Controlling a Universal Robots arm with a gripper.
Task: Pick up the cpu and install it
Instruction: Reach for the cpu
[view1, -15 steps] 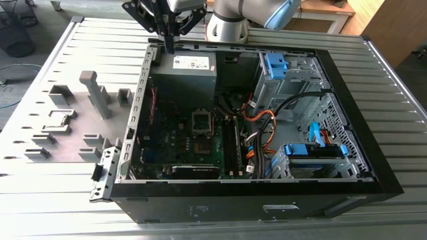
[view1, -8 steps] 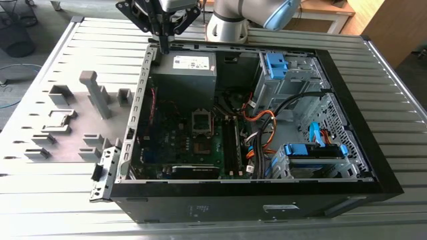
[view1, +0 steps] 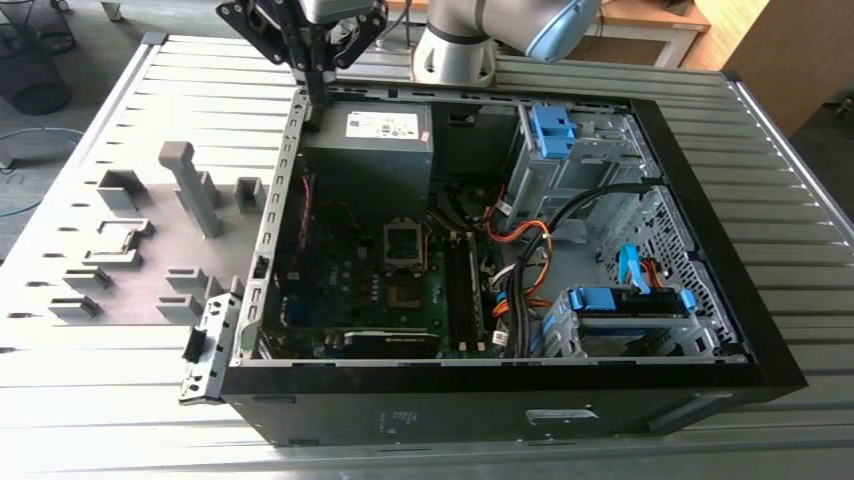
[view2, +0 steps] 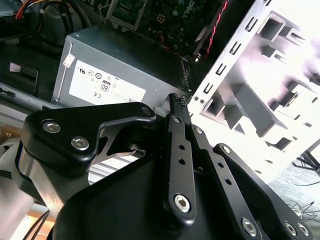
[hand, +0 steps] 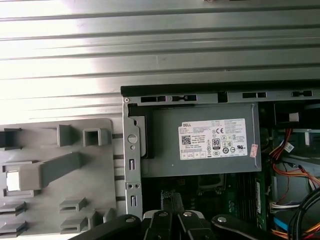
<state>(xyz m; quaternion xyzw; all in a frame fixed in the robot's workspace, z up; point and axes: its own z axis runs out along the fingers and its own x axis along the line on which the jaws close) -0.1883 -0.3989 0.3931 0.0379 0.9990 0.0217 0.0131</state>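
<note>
- Centrally, an open computer case (view1: 467, 405) is laid on its side.
- A grey holder tray (view1: 160, 250) is set beside it, at the exterior view's left.
- A power supply (view1: 367, 150) is seated in one corner of the case.
- The gripper (view1: 318, 92) is held above that corner, fingers clenched together.
- The cpu (view1: 118, 238) is laid flat on the tray, metal top upward; being square, it has no long axis.

Case (view1: 747, 330) was black; power supply (view1: 367, 155) plain grey with a white printed label (view1: 387, 125), board (view1: 354, 285) dark green. Drive brackets (view1: 551, 128) showed bright blue, cables (view1: 525, 237) orange, red and black. Table (view1: 200, 70) ran in silver ribbed stripes; holder tray (view1: 147, 225) was flat grey, gripper (view2: 175, 100) matt black.
</note>
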